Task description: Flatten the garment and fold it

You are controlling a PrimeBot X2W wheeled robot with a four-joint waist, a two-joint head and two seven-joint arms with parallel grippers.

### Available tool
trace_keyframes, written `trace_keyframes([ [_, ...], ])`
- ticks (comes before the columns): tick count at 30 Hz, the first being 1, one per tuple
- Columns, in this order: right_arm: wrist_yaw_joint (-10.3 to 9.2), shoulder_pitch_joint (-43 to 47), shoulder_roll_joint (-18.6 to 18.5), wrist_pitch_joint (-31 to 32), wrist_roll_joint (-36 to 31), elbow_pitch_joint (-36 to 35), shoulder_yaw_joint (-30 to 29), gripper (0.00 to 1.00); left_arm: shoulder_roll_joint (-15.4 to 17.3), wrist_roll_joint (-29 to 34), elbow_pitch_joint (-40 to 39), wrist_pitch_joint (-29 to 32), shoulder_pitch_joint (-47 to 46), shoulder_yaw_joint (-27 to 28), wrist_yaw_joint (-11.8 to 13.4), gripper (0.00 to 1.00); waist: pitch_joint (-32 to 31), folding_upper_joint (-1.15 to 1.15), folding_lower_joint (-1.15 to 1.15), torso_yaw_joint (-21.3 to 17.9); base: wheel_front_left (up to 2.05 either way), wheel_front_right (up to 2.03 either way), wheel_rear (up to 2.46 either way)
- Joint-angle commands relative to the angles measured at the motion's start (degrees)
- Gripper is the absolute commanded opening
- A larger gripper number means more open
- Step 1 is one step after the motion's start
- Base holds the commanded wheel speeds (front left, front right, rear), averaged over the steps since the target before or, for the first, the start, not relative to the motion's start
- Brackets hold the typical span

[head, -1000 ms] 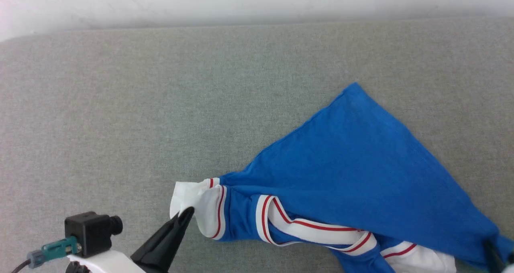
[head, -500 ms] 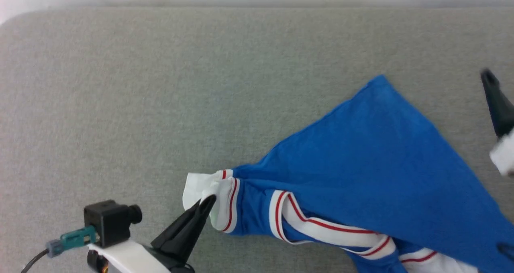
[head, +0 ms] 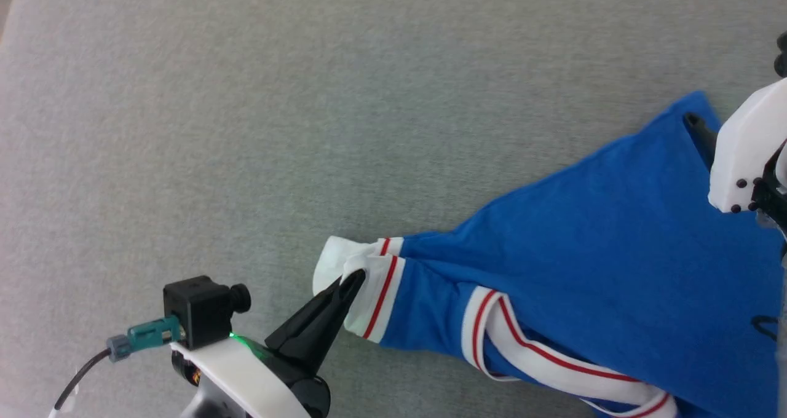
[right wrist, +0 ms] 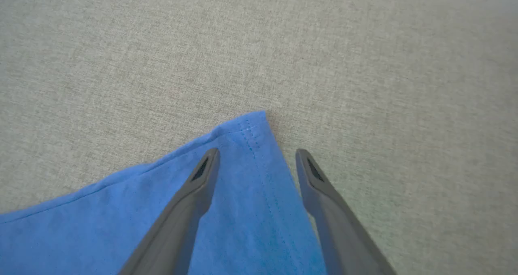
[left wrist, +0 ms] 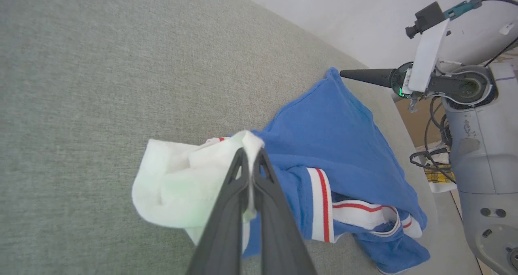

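1. Pinching the white sleeve (head: 332, 259) at lower left of the head view: left gripper (head: 355, 276), jaws clamped on a fold of sleeve cloth. Left wrist view confirms it, with white fabric sandwiched between both fingers right at the tips.
2. Sleeve is bunched up around the pinch, and a red-and-white stripe is visible at its seam. Can't tell whether it's lifted off the surface.
3. From that sleeve the garment (head: 584, 252) runs rightward over the grey woven surface (head: 246, 129). The blue body is spread in a rough triangle, creased near the sleeve and smoother toward the far corner. It sits in the right half of the head view and runs off the bottom and right edges.
4. Striped trim (head: 541, 359) loops along the near edge, bottom right.
5. Right gripper (right wrist: 257, 153) is at the far right with jaws wide apart, gripping nothing. Its fingers straddle the hem corner (right wrist: 251, 123), one over blue cloth, the other over bare surface just beside the hem edge. Contact with the cloth: can't tell.
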Motion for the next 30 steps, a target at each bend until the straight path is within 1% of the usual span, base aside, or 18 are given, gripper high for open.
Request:
trace_keyframes([
  [1,-0.04,-0.69,-0.52,-0.24,-0.62,0.82,-0.10,1.00,-0.34,0.03,0.35,-0.34,-1.15,-0.15,-0.67,0.00,2.77,0.00,-0.01,3.02,0.00,0.00,0.00],
  [6,-0.04,0.21,-1.06,-0.01,-1.27,4.32,-0.57,1.00,-0.69,-0.07,0.90,-0.53,-1.96,-0.45,-1.03,0.00,3.63,0.00,-0.01,3.84,0.00,0.00,0.00],
  [7,-0.04,0.45,-0.83,0.45,-1.29,4.84,-0.79,0.43,-0.69,-0.07,0.95,-0.56,-2.02,-0.42,-1.00,0.00,3.81,0.00,-0.01,3.81,0.00,0.00,0.00],
  [8,-0.04,0.66,-0.51,0.91,-1.29,5.07,-0.96,0.00,-0.70,-0.07,1.01,-0.58,-2.08,-0.40,-0.98,0.00,3.92,0.00,-0.01,3.77,0.00,0.00,0.00],
  [13,-0.04,0.80,0.03,1.92,-1.25,4.50,-1.11,0.00,-0.43,-0.03,1.27,-0.61,-2.21,-0.02,-0.79,0.00,3.67,0.00,-0.01,2.90,0.00,0.00,0.00],
  [17,-0.04,0.17,0.06,-0.30,-0.66,2.70,-0.72,0.00,0.05,0.52,1.21,-0.96,-2.74,0.60,-0.73,0.00,1.58,0.00,-0.01,1.29,0.00,0.00,0.00],
  [20,-0.04,-0.66,0.31,-2.95,0.59,1.46,-0.39,0.00,0.77,2.15,1.16,-1.54,-4.20,1.60,-0.44,0.00,-0.86,0.00,-0.01,-0.26,0.00,0.00,0.00],
  [24,-0.04,-2.10,1.09,-8.13,1.98,0.09,-0.83,0.00,1.35,4.93,1.95,-3.59,-8.45,4.03,-0.10,0.00,-4.71,0.00,-0.01,-2.44,0.00,0.00,0.00],
  [27,-0.04,-3.04,1.77,-11.78,2.39,-0.33,-1.16,0.00,1.82,6.27,3.59,-3.82,-12.92,5.44,0.04,0.00,-7.70,0.00,-0.01,-4.09,0.00,0.00,0.00],
  [30,-0.04,-4.59,2.76,-14.54,3.00,-0.30,-1.40,0.00,2.94,7.84,5.77,-2.63,-18.92,6.45,0.01,0.00,-10.50,0.00,-0.01,-5.73,0.00,0.00,0.00],
])
